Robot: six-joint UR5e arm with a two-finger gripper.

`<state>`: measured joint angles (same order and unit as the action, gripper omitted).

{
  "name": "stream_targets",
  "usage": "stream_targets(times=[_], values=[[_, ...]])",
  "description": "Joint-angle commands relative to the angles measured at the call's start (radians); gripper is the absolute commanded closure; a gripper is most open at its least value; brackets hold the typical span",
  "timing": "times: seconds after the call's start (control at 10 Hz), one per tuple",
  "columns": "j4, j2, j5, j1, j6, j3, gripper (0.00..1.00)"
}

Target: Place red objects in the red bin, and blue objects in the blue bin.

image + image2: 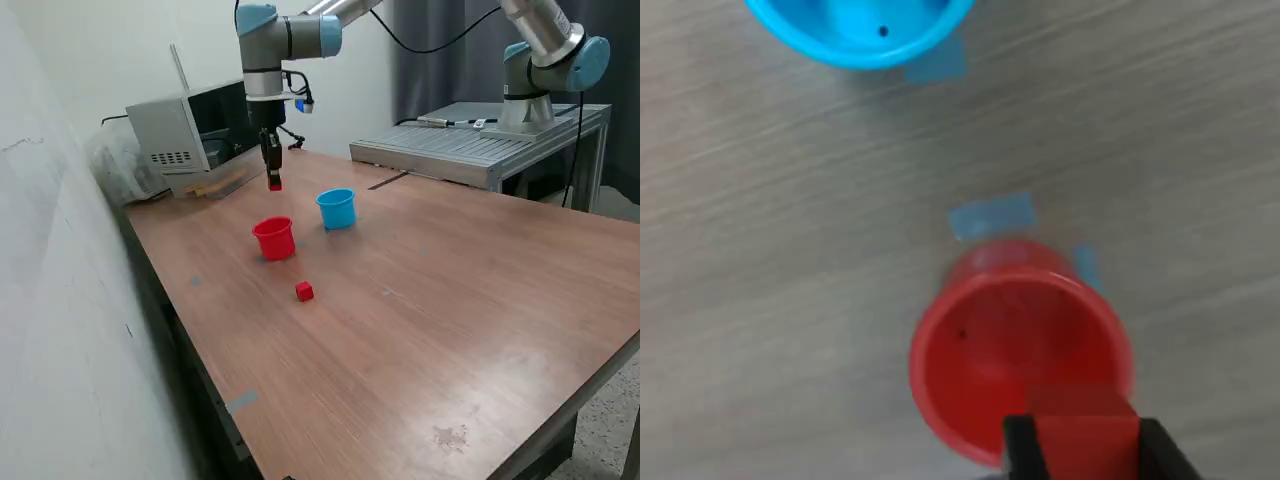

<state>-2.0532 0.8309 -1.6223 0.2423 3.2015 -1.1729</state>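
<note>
My gripper (273, 180) hangs above the red bin (274, 239) and is shut on a small red cube (275, 184). In the wrist view the red cube (1080, 430) sits between the black fingertips (1023, 450), over the open mouth of the red bin (1015, 340), which looks empty inside. The light-blue bin (337, 208) stands just to the exterior view's right of the red bin; its rim shows in the wrist view (855, 30). A second red cube (304, 291) lies on the table in front of the red bin. No dark-blue cubes are in view.
The brown wooden table (450, 300) carries small blue tape marks (990, 215) by the red bin. A grey box-like device (190, 130) stands at the back on the exterior view's left. A metal platform (470, 145) holds a second arm's base at the back right.
</note>
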Motion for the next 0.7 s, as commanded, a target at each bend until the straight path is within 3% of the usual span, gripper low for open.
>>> stream_targets(times=[0.0,0.6], values=[[-0.036,-0.081,-0.004,0.009,-0.003,0.016,1.00],[-0.108,-0.111,-0.002,0.009,-0.005,0.018,1.00]])
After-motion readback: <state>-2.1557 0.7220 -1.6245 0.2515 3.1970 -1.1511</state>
